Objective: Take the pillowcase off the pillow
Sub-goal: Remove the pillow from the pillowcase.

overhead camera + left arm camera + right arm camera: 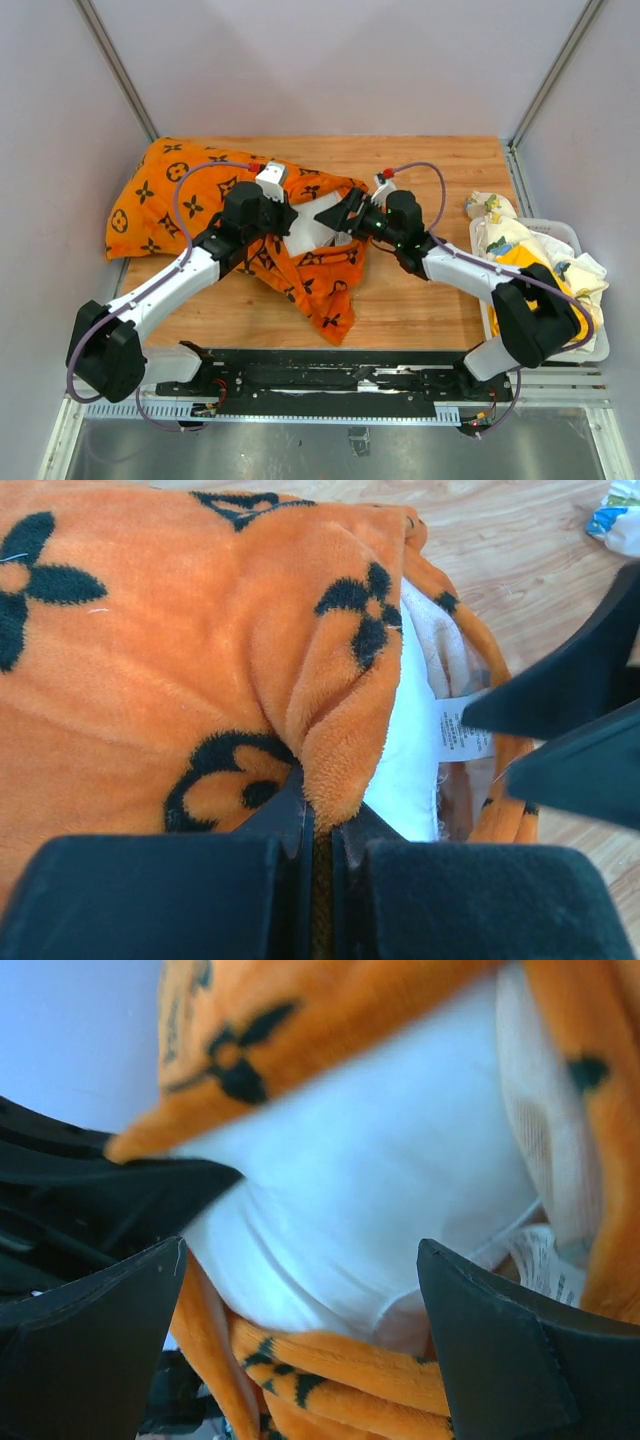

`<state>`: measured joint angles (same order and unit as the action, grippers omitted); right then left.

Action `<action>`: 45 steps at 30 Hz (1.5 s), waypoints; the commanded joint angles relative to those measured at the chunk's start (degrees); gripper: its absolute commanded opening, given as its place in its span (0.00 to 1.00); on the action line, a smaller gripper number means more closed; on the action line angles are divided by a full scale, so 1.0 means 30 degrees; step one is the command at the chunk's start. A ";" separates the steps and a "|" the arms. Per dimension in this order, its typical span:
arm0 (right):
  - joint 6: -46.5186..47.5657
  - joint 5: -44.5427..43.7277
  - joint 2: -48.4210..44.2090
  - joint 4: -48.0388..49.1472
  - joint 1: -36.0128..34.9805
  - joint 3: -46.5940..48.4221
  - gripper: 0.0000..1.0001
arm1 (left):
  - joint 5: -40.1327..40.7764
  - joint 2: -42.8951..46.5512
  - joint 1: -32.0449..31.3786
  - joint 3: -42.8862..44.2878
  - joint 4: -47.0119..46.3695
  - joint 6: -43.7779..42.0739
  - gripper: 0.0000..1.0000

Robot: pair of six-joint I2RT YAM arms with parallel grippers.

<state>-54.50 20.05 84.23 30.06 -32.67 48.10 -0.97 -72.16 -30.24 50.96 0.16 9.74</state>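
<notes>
The orange pillowcase (190,195) with black motifs lies across the wooden table, its open end sagging toward the front (325,300). White pillow (310,230) shows at that opening, between the two arms. My left gripper (283,215) is shut on a fold of the pillowcase (345,720) at the edge of the opening, beside the white pillow (405,770) and its care label (455,730). My right gripper (342,215) stands open, its fingers on either side of the exposed pillow corner (370,1190), orange pillowcase (330,1370) below it.
A white basket (590,350) holding crumpled yellow and white cloths (520,250) stands at the right edge of the table. Grey walls close in the back and sides. The right gripper's black fingers (570,720) reach into the left wrist view.
</notes>
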 commanded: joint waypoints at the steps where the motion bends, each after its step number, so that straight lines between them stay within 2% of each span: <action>1: -0.2513 0.0151 0.0818 0.1555 -0.1091 -0.0606 0.99 | -0.0224 0.1439 -0.0313 0.0566 -0.1727 0.0425 0.00; 14: -0.3818 -0.2255 0.4360 -0.1701 -0.2175 0.1564 0.98 | -0.1021 0.1868 -0.0321 0.0440 -0.2128 0.0544 0.00; 17: -0.4044 -0.2384 0.5069 -0.0494 -0.2375 0.1933 0.98 | -0.1786 0.1712 -0.0321 0.0413 -0.2449 0.0768 0.00; 21: -0.4555 -0.1276 0.6141 0.3697 -0.2365 0.2326 0.98 | -0.2250 0.1217 -0.0321 0.0297 -0.2497 0.0856 0.00; 22: -0.4694 -0.0991 0.6367 0.4833 -0.2377 0.2365 0.93 | -0.2202 0.1120 -0.0321 0.0225 -0.2524 0.0830 0.00; 23: -0.4847 -0.0769 0.6552 0.5850 -0.2364 0.2366 0.84 | -0.2141 0.1020 -0.0324 0.0187 -0.2520 0.0805 0.00; 25: -0.5065 -0.0379 0.6844 0.7619 -0.2270 0.2251 0.59 | -0.2050 0.0903 -0.0306 0.0196 -0.2347 0.0706 0.00; 26: -0.5157 -0.0260 0.6832 0.8008 -0.2116 0.2099 0.39 | -0.1928 0.0949 -0.0293 0.0198 -0.2282 0.0621 0.00; 27: -0.5245 -0.0216 0.6720 0.8529 -0.1896 0.1809 0.15 | -0.1532 0.0943 -0.0277 0.0268 -0.2069 0.0596 0.05; 28: -0.5341 -0.0269 0.6516 0.8806 -0.1634 0.1326 0.03 | -0.1032 0.0932 -0.0202 0.0419 -0.1698 0.0556 0.21; 29: -0.5305 -0.0371 0.6150 0.8918 -0.1359 0.0848 0.01 | -0.0552 0.0930 -0.0115 0.0607 -0.1231 0.0500 0.41; 31: -0.4801 -0.0534 0.5147 0.8438 -0.0676 -0.0026 0.01 | 0.0126 0.1206 0.0165 0.0890 -0.0502 0.0357 0.69; 32: -0.4439 -0.0609 0.4481 0.7876 -0.0258 -0.0430 0.01 | 0.0263 0.1543 0.0275 0.0896 -0.0345 0.0248 0.87; 33: -0.4024 -0.0784 0.3819 0.7161 0.0182 -0.0792 0.01 | 0.0232 0.1966 0.0314 0.0805 -0.0336 0.0194 0.98; 35: -0.2600 -0.1508 0.2090 0.3936 0.1155 -0.0993 0.01 | -0.0442 0.2998 0.0324 0.0325 -0.0731 0.0038 0.99; 38: -0.0053 -0.4928 -0.0248 -0.3878 0.1811 0.0043 0.01 | -0.2705 0.4218 0.0324 -0.0812 -0.2273 -0.0400 0.99; 41: 0.1205 -0.6970 -0.1897 -0.6010 0.2009 0.0050 0.01 | -0.5381 0.4334 -0.0723 -0.1332 -0.3367 -0.1124 0.99; 44: 0.1722 -0.7772 -0.2970 -0.7477 0.2011 0.0339 0.01 | -0.4736 0.3875 -0.4156 -0.0870 -0.3264 -0.3237 0.99; 45: 0.1818 -0.7967 -0.3210 -0.7858 0.2011 0.0469 0.01 | -0.4633 0.3634 -0.5165 -0.0668 -0.3364 -0.3743 0.95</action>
<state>-54.70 5.10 78.19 14.68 -27.31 45.91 -10.72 -59.31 -35.97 48.25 -7.09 6.15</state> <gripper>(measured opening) 0.066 0.990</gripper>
